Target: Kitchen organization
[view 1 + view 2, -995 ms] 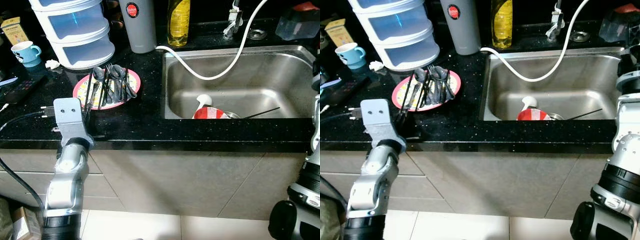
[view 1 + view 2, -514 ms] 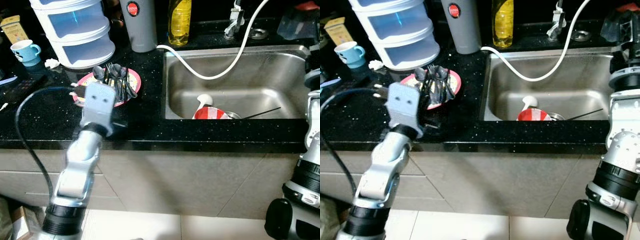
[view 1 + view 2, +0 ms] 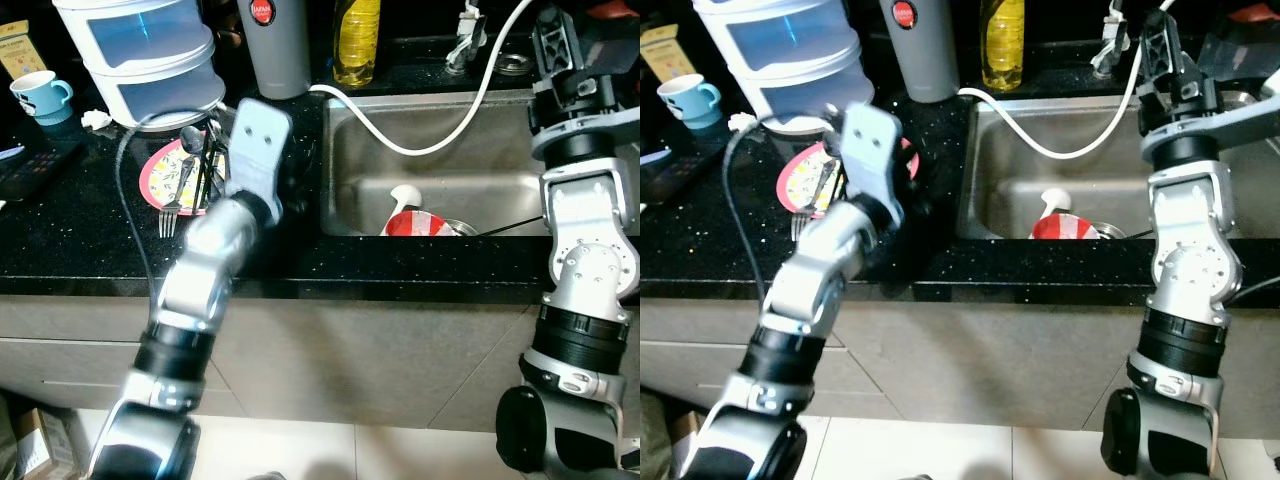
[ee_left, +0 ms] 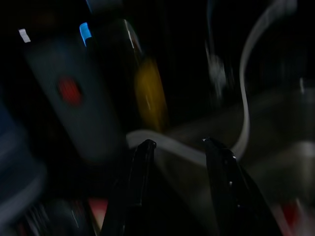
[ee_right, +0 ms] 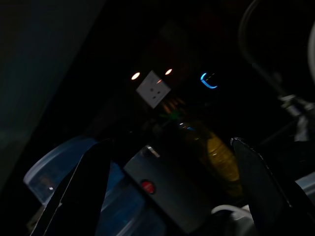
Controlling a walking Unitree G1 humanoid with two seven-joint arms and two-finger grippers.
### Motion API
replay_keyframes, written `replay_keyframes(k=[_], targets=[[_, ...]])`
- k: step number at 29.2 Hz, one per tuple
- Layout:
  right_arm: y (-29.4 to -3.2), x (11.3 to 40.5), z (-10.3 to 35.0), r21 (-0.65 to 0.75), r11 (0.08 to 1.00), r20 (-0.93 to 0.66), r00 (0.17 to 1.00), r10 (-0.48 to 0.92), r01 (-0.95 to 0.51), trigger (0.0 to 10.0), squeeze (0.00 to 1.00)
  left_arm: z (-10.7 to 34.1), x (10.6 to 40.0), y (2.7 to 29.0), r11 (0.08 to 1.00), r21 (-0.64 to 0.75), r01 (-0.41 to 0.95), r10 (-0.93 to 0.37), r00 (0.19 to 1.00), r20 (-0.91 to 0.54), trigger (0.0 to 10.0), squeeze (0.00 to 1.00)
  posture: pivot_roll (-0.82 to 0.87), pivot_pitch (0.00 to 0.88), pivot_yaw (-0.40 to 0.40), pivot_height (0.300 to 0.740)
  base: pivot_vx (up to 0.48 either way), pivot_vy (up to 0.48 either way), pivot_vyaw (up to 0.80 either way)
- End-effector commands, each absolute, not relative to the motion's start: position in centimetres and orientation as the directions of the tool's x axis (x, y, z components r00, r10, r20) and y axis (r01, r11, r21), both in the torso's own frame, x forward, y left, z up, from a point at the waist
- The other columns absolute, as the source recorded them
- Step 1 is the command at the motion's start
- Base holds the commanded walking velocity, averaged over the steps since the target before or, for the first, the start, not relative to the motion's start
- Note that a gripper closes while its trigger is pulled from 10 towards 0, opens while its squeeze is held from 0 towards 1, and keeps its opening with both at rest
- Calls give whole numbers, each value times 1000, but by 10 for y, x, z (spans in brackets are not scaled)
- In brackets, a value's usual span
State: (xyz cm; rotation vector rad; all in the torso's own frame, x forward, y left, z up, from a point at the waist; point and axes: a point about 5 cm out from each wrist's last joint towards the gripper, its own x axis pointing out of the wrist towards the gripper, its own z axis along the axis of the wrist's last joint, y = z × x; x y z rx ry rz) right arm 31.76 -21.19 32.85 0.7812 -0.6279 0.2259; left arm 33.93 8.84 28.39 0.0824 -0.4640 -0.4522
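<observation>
Left gripper (image 4: pixel 177 145): fingers parted, empty, upper centre near white hose (image 3: pixel 420 150).
Right gripper (image 5: pixel 170 147): fingers wide, empty.
Risk: snagging hose; knocking cutlery plate (image 3: pixel 160 170) off bench.

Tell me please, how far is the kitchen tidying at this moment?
Little looks done. The cutlery lies on the pink plate on the black counter, and a red-and-white dish sits in the sink. In hand: nothing. The left pincer is open and empty, pointing toward the grey flask and yellow bottle; the right pincer is open too. Sorting all items remains.
</observation>
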Motion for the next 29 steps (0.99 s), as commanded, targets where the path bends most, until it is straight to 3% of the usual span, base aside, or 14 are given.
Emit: replay_keyframes(k=[1, 2, 8, 10, 11, 12, 13, 14, 17, 20, 24, 29], targets=[[-204, 322, 331, 591, 674, 608, 794, -12, -443, 10000, 0, 312, 337, 101, 913, 202, 353, -405, 748, 525, 10000, 0, 65, 0, 64, 740, 0, 0, 0], [-192, 326, 332, 588, 654, 611, 791, 24, -475, 10000, 0, 351, 330, 108, 913, 221, 344, -403, 666, 628, 10000, 0, 74, 0, 60, 740, 0, 0, 0], [-178, 331, 335, 589, 624, 623, 780, 53, -513, 10000, 0, 402, 313, 129, 930, 262, 259, -366, 564, 740, 10000, 0, 92, 0, 59, 740, 0, 0, 0], [-176, 332, 335, 589, 623, 623, 780, 57, -516, 10000, 0, 400, 315, 137, 938, 277, 206, -345, 597, 724, 10000, 0, 93, 0, 64, 740, 0, 0, 0], [-175, 332, 335, 584, 623, 624, 779, 65, -520, 10000, 0, 394, 320, 145, 945, 291, 148, -314, 651, 691, 10000, 0, 93, 0, 64, 740, 0, 0, 0], [-173, 332, 335, 577, 627, 625, 777, 73, -523, 10000, 0, 373, 332, 158, 956, 285, 73, -239, 758, 607, 10000, 0, 97, 3, 70, 740, 0, 0, 0], [-172, 331, 334, 573, 632, 623, 778, 78, -522, 10000, 0, 330, 347, 182, 970, 244, -19, -87, 904, 419, 10000, 0, 93, 11, 78, 740, 0, 0, 0], [-172, 331, 334, 573, 632, 623, 778, 78, -522, 10000, 0, 330, 347, 182, 970, 244, -19, -87, 904, 419, 10000, 0, 93, 11, 78, 740, 0, 0, 0], [-172, 330, 330, 580, 638, 611, 788, 71, -507, 10000, 0, 274, 349, 201, 987, 146, -65, 40, 985, 165, 10000, 0, 76, 0, 89, 740, 0, 0, 0], [-174, 327, 320, 583, 648, 597, 799, 68, -490, 10000, 0, 226, 327, 202, 995, 92, -36, 35, 999, 9, 10000, 0, 86, 0, 90, 740, 0, 0, 0], [-175, 327, 316, 583, 651, 592, 803, 70, -486, 10000, 0, 219, 321, 200, 995, 94, -15, 16, 1000, -12, 10000, 0, 83, 0, 92, 740, 0, 0, 0], [-169, 330, 318, 575, 637, 605, 791, 92, -514, 10000, 0, 227, 335, 198, 998, 67, 19, -18, 1000, -21, 10000, 0, 86, 0, 88, 740, 0, 0, 0]])
